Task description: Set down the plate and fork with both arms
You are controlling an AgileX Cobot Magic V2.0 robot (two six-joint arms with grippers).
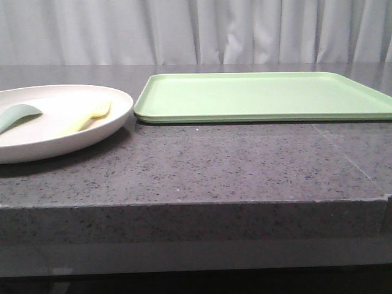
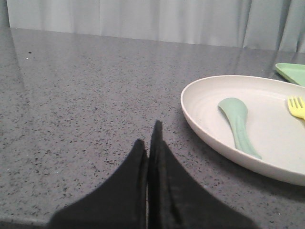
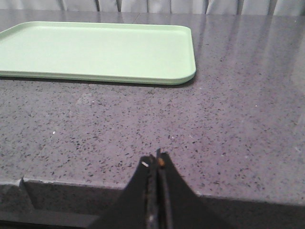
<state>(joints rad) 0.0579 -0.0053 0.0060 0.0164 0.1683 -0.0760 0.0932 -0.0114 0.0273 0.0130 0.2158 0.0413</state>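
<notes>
The cream-white plate (image 1: 37, 144) sits at the left of the grey stone table; it also shows in the left wrist view (image 2: 205, 102). The pale-yellow fork (image 1: 89, 117) lies in the plate, its tines showing in the left wrist view (image 2: 296, 106). A grey-green spoon (image 1: 17, 115) lies in the plate too (image 2: 237, 119). My left gripper (image 2: 148, 136) is shut and empty, low over the table beside the plate. My right gripper (image 3: 157, 160) is shut and empty, near the table's front edge. Neither gripper shows in the front view.
A flat rectangular light-green tray (image 1: 263, 95) lies at the back right, right beside the plate; it shows in the right wrist view (image 3: 95, 50). The table's front edge (image 1: 196, 205) drops off as a step. White curtains hang behind.
</notes>
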